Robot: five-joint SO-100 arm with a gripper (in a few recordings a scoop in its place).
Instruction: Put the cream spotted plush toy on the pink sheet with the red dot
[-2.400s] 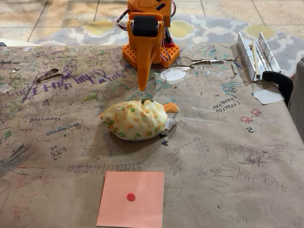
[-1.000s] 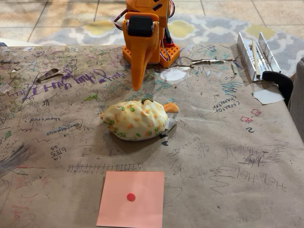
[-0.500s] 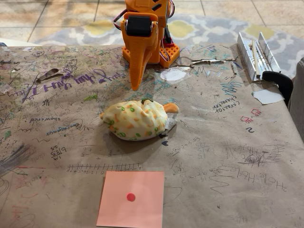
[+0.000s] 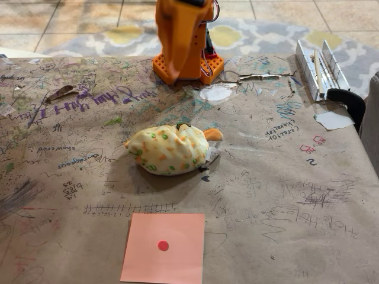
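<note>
The cream spotted plush toy (image 4: 169, 149) lies on its side in the middle of the scribbled brown table, its orange limb pointing right and a small white tag at its right end. The pink sheet (image 4: 177, 260) lies flat at the front edge, straight in front of the plush and a hand's width away from it, with the red dot (image 4: 163, 245) at its centre. My orange gripper (image 4: 172, 72) is lifted high at the back, above and behind the plush and not touching it. Its fingers look pressed together with nothing between them.
The arm's orange base (image 4: 198, 66) stands at the back centre. Metal rails (image 4: 317, 68) and a black clamp (image 4: 350, 102) sit at the back right, with a white paper scrap (image 4: 333, 120) beside them. A white patch (image 4: 216, 93) lies just in front of the base.
The gripper has swung up and back from its low, downward-pointing pose just behind the plush. The plush and the pink sheet have stayed where they were.
</note>
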